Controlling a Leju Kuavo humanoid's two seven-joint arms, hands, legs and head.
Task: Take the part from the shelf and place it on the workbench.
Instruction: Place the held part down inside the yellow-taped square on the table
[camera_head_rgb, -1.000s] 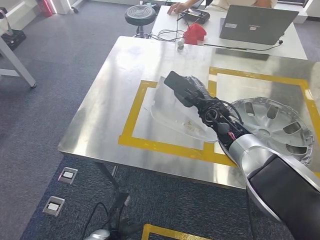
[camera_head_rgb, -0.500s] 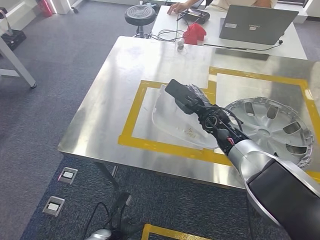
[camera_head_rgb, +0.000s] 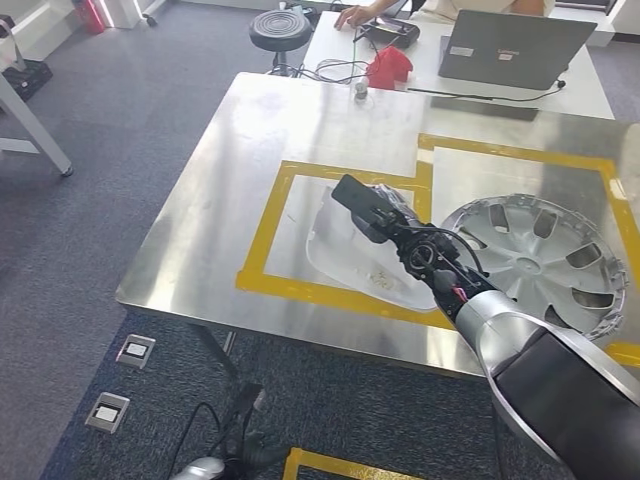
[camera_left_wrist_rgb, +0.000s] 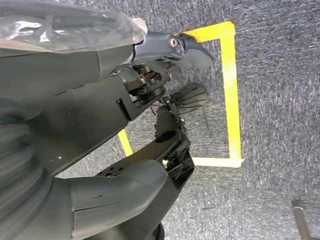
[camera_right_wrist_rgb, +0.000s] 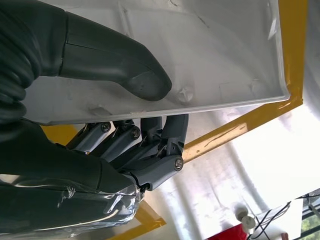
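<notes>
Under part (camera_right_wrist_rgb: 211, 55), right robot hand (camera_right_wrist_rgb: 113, 125) fingers (camera_right_wrist_rgb: 151, 145)

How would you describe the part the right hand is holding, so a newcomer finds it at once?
On the steel workbench, look inside the left yellow-taped rectangle. The white plastic part lies there, gripped at its edge by the right hand. Unlike the round silver wheel cover beside it, it is white, irregular and smooth.

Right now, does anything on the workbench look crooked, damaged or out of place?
Nothing looks damaged. The white part, gripped by the right hand, sits inside the left yellow tape square. The hubcap lies flat in the next square.
</notes>
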